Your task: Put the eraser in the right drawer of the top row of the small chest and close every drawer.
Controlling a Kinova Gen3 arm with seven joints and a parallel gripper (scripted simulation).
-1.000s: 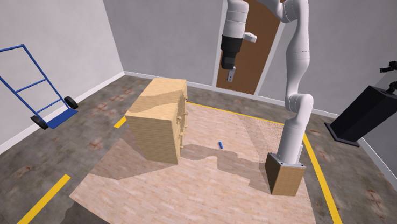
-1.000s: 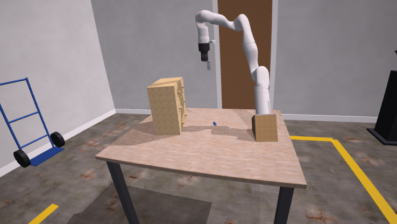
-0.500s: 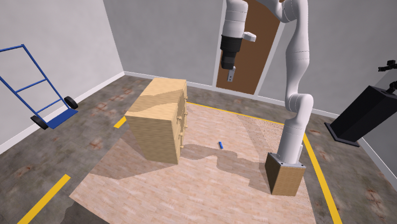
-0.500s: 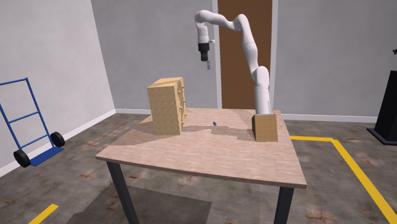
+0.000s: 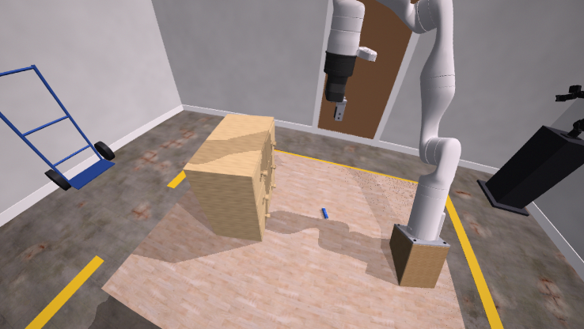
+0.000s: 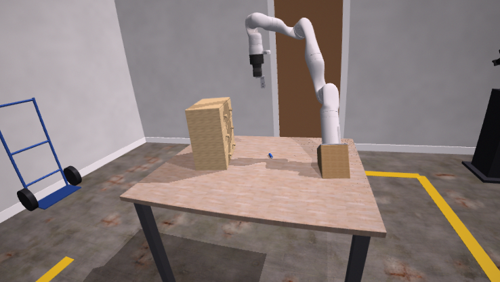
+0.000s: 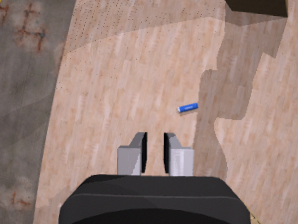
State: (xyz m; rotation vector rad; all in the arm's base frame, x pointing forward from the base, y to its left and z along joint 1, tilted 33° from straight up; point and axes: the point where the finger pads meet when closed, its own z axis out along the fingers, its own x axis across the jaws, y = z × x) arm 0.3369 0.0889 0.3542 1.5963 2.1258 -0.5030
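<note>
The eraser is a small blue bar lying flat on the wooden table, between the chest and the arm's base. The small wooden chest stands at the table's far left, with its drawer fronts and knobs facing the eraser; every drawer looks pushed in. My gripper hangs high above the table, to the right of the chest's top and well above the eraser. Its fingers are partly apart with nothing between them.
The arm's wooden base block stands on the table's right side. A blue hand truck stands on the floor at the left and a black stand at the right. A brown door is behind.
</note>
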